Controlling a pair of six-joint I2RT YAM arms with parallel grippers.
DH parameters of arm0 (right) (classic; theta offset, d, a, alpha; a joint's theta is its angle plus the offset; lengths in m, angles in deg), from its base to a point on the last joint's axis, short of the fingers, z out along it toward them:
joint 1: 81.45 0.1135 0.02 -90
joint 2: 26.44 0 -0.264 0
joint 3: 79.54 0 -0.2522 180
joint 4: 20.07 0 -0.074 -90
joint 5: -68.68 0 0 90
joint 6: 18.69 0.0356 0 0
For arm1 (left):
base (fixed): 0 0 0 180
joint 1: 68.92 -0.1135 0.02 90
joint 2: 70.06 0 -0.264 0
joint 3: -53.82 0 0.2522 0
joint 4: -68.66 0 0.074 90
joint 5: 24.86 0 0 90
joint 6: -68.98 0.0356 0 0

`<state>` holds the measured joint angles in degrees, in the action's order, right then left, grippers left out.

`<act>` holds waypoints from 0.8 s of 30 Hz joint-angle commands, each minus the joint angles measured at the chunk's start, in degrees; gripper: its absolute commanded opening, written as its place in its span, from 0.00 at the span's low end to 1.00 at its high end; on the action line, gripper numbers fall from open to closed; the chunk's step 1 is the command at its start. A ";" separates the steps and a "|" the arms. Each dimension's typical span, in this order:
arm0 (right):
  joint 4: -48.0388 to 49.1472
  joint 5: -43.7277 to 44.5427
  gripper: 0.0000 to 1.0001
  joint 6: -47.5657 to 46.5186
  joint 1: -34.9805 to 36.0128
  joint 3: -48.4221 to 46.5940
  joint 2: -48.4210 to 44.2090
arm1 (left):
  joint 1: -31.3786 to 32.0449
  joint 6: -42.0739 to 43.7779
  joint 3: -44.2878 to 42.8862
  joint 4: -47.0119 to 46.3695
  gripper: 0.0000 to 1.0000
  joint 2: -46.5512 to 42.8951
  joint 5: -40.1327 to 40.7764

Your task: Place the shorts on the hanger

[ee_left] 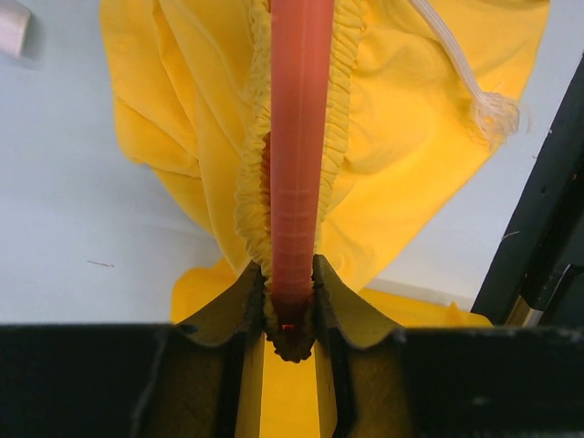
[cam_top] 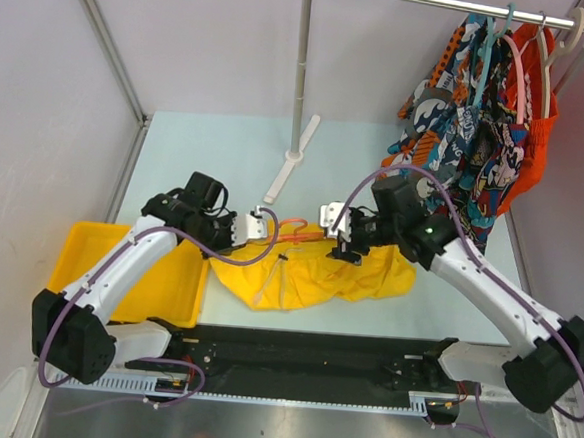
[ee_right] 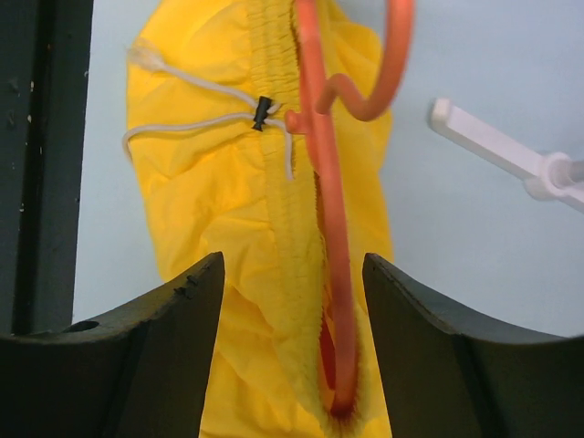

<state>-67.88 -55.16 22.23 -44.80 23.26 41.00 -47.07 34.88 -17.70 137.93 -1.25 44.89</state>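
The yellow shorts [cam_top: 313,276] lie crumpled on the table between my two arms. The orange hanger [cam_top: 296,229] runs inside their elastic waistband, and its hook [ee_right: 392,64] sticks out past the fabric. My left gripper [ee_left: 290,274] is shut on one end of the hanger [ee_left: 299,137], pinching the gathered waistband of the shorts [ee_left: 411,137] around it. At the hanger's other end [ee_right: 330,228], my right gripper [ee_right: 292,265] stands open, its jaws on either side of the waistband and touching neither. The pale drawstring [ee_right: 182,123] lies across the shorts [ee_right: 201,210].
A yellow bin [cam_top: 157,280] sits at the left under my left arm. The white rack pole [cam_top: 301,79] and its foot [ee_right: 493,141] stand just behind the shorts. Cartoon-print shorts [cam_top: 467,151] and an orange-red garment [cam_top: 540,116] hang at the back right. A black rail [cam_top: 302,355] lines the near edge.
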 commanded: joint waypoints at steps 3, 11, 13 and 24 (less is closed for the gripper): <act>6.17 -1.75 0.60 -4.89 1.68 -1.42 6.56 | -1.72 2.28 -0.43 0.04 0.00 -1.93 -4.71; 6.45 0.88 0.00 -6.82 3.52 -1.69 5.95 | -2.16 2.73 -1.91 -0.05 0.00 -3.87 -10.59; 5.22 1.85 0.00 -6.56 3.44 -2.65 4.28 | -2.16 2.11 -3.15 0.48 0.04 -3.95 -12.52; -0.15 2.82 0.00 0.12 2.73 -9.15 -1.17 | 0.12 -4.21 -10.80 -0.84 0.24 -5.88 -19.56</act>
<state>-68.92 -50.55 18.86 -42.38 18.56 41.81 -48.86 34.39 -24.10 140.95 -4.81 34.53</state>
